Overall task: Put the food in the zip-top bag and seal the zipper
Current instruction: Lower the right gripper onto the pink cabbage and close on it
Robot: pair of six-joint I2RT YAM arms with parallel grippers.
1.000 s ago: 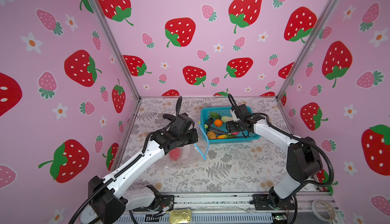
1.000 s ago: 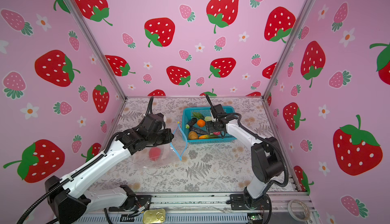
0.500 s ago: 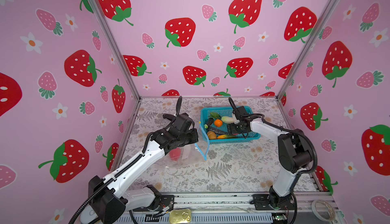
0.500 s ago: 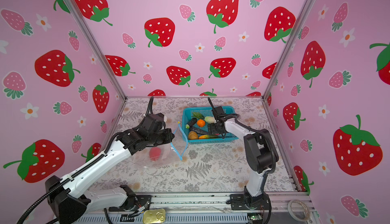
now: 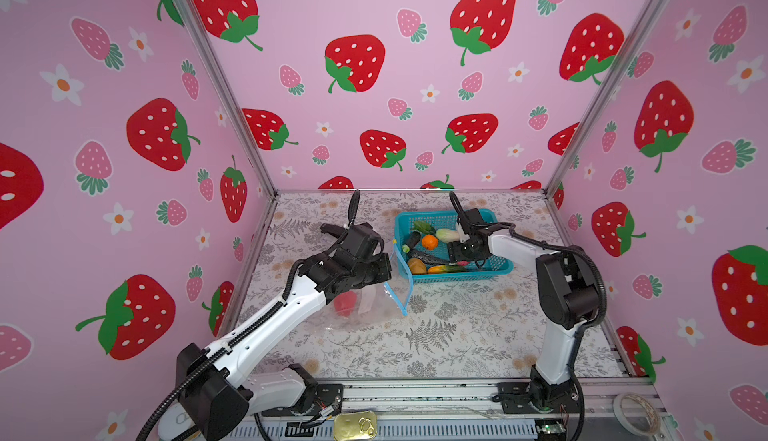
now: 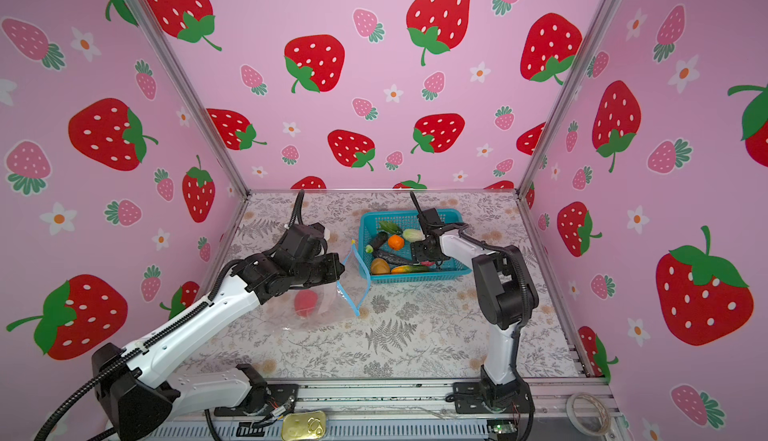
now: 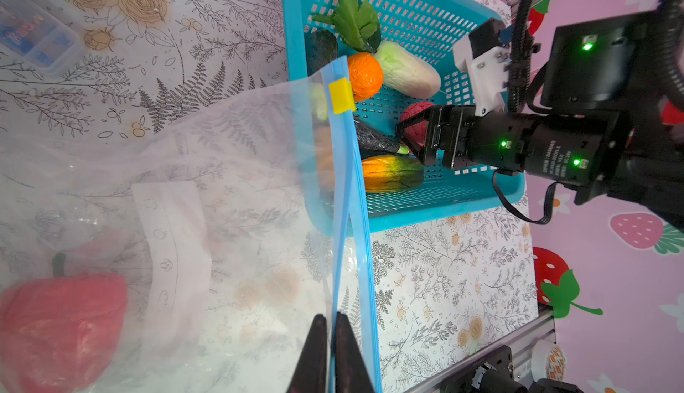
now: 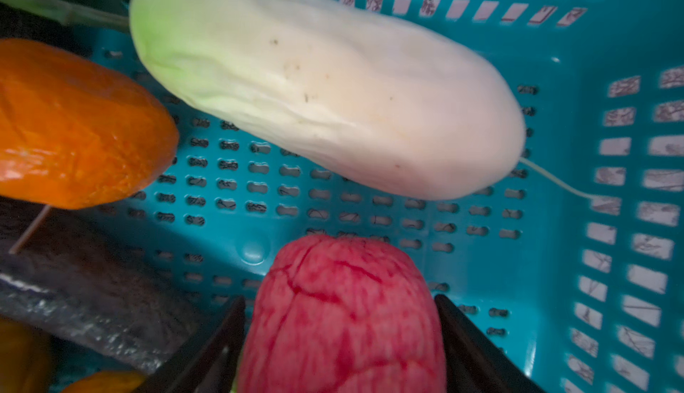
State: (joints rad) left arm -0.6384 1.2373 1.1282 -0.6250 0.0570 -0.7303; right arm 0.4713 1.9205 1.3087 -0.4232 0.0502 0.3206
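Note:
The transparent zip-top bag (image 5: 370,306) (image 6: 320,308) lies left of the teal basket (image 5: 453,280) with its mouth held up. My left gripper (image 7: 331,320) is shut on one lip of the light-blue zipper (image 7: 346,195) (image 5: 409,289), and the yellow slider (image 7: 340,95) sits at the far end. One red food piece (image 5: 345,302) (image 7: 63,320) lies inside the bag. My right gripper (image 8: 340,300) (image 5: 453,252) is down in the basket, its fingers open on both sides of a red-pink lump (image 8: 344,320) (image 7: 416,121). Beside it lie the white radish (image 8: 333,95), orange (image 8: 74,124), dark eggplant (image 8: 74,291) and a green-orange cucumber (image 7: 392,172).
The basket's perforated walls (image 8: 592,76) close in around my right gripper. A clear plastic box (image 7: 33,35) lies on the mat beyond the bag. A tin can (image 5: 355,425) and a tape roll (image 5: 636,412) sit by the front rail. Pink walls enclose three sides.
The right arm's elbow has folded up and back while its gripper went down around the red-pink lump, still wide open. The left arm and bag have not moved.

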